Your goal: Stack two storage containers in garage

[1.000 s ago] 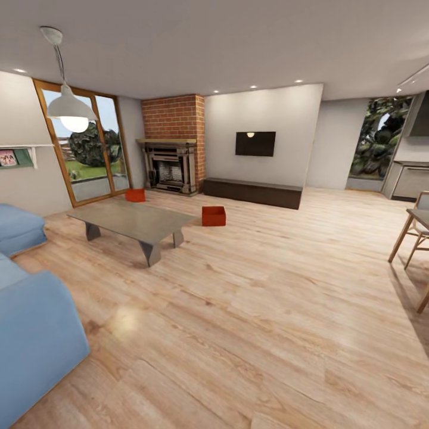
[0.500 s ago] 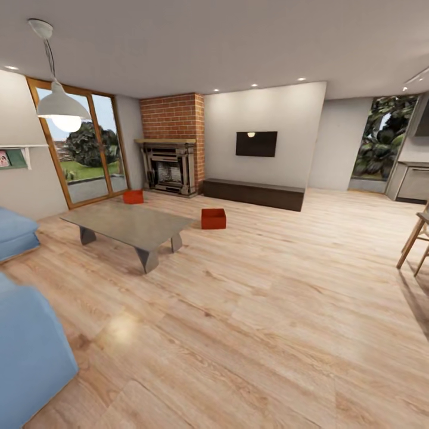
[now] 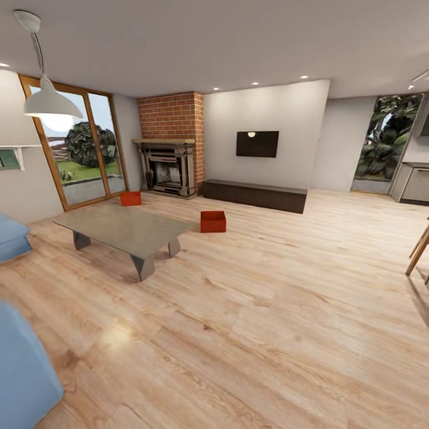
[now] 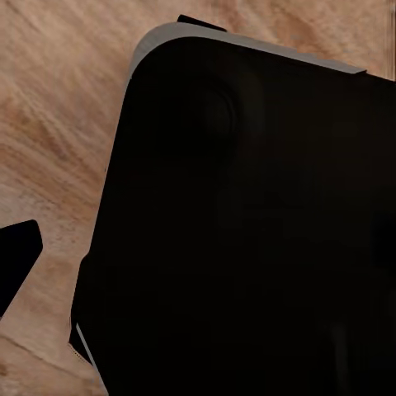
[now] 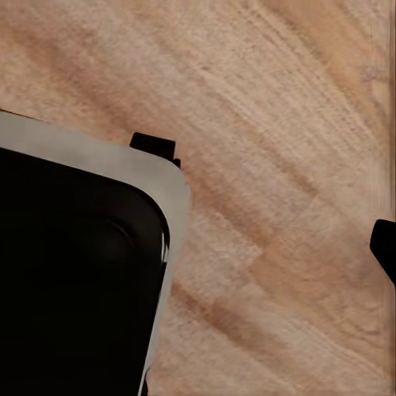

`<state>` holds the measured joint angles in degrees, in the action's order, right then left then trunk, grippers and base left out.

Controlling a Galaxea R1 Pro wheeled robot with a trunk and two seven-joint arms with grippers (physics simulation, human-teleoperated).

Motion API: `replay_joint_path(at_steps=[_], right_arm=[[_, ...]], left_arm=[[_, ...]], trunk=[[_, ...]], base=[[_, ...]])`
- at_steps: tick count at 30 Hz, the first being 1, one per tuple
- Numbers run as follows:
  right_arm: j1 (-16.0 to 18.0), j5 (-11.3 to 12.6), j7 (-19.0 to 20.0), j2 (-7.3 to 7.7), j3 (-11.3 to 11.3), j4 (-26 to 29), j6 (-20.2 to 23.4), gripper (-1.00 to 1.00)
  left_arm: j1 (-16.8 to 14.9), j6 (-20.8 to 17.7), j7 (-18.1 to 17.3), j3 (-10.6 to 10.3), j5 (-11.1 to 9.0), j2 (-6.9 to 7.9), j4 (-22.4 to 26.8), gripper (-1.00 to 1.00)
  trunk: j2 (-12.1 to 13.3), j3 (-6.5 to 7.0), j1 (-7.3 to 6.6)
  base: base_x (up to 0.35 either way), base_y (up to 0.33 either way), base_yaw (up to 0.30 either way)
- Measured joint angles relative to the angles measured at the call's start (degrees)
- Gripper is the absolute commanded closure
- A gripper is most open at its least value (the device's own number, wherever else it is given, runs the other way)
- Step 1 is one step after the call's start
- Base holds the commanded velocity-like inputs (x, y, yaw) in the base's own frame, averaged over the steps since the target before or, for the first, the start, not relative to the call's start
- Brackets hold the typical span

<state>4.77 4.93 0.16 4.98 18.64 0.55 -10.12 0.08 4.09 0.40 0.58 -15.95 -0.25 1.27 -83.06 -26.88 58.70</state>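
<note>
Two red-orange storage containers stand on the light wood-plank floor of the living room. One container [image 3: 213,221] sits in the open, just right of the low grey coffee table [image 3: 122,229]. The other container [image 3: 131,198] is farther back, beyond the table and near the brick fireplace [image 3: 170,146]. Both are several metres ahead of me. In the left wrist view, one dark fingertip [image 4: 16,260] juts in at the picture's edge, over the plank floor. The right wrist view shows one fingertip [image 5: 385,247] the same way. Nothing is between the fingers. The garage is out of view.
A blue sofa [image 3: 21,363] lies close at my left, and a wooden chair leg [image 3: 418,253] shows at the right edge. A long dark cabinet [image 3: 253,195] runs under the wall TV [image 3: 257,144]. My dark base [image 4: 247,231] shows in both wrist views.
The whole view has shifted as I roll forward: sofa and chair slide out toward the edges, and the table and containers look slightly closer. The containers themselves have not moved.
</note>
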Motion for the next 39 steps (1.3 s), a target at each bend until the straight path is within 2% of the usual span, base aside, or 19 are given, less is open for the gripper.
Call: replay_joint_path(at_steps=[39], right_arm=[[0.00,0.00,0.00,-0.06,0.04,0.00,-0.09,-1.00]], left_arm=[[0.00,-0.06,0.00,-0.06,0.00,-0.07,0.00,-1.00]], trunk=[[0.00,0.00,0.00]], base=[[0.317,-0.087,0.000]])
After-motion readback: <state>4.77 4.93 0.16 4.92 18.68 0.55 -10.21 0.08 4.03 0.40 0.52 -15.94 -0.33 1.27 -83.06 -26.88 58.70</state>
